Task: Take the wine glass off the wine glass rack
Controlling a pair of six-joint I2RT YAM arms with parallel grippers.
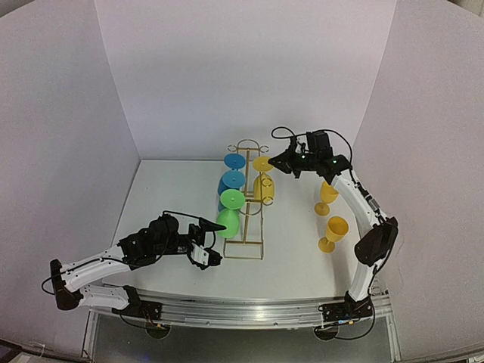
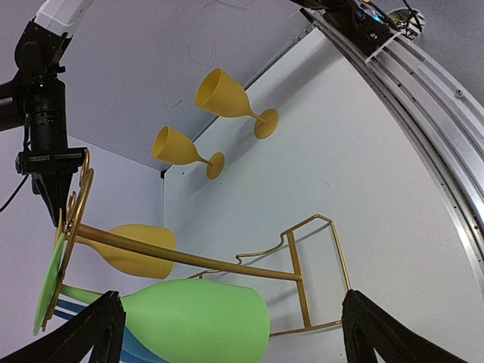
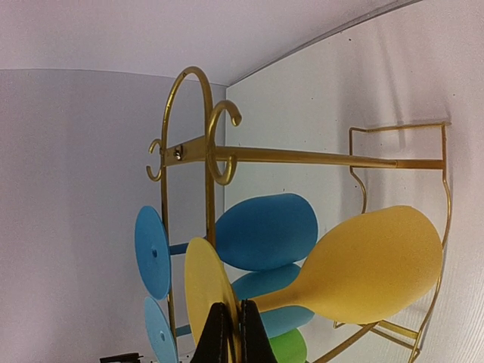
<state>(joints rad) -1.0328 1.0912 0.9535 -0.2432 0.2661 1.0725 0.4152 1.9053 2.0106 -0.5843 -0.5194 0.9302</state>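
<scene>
The gold wire wine glass rack (image 1: 246,248) stands mid-table. On its right rail hangs a yellow wine glass (image 1: 263,187), bowl down and round foot on top. My right gripper (image 1: 279,162) is shut on the rim of that foot; the right wrist view shows both fingers (image 3: 218,336) pinching the yellow disc (image 3: 204,291), with the bowl (image 3: 370,265) below the rail (image 3: 302,157). Near the rack's front end my left gripper (image 1: 215,242) stands open. In its wrist view the green glass's bowl (image 2: 197,321) lies between the wide-spread fingers (image 2: 98,333) without touching them.
Two blue glasses (image 1: 233,180) and a green one (image 1: 229,219) hang on the rack's left rail. Two more yellow glasses (image 1: 327,195) (image 1: 333,233) stand upright on the table to the right, under my right arm. White walls enclose the back and sides.
</scene>
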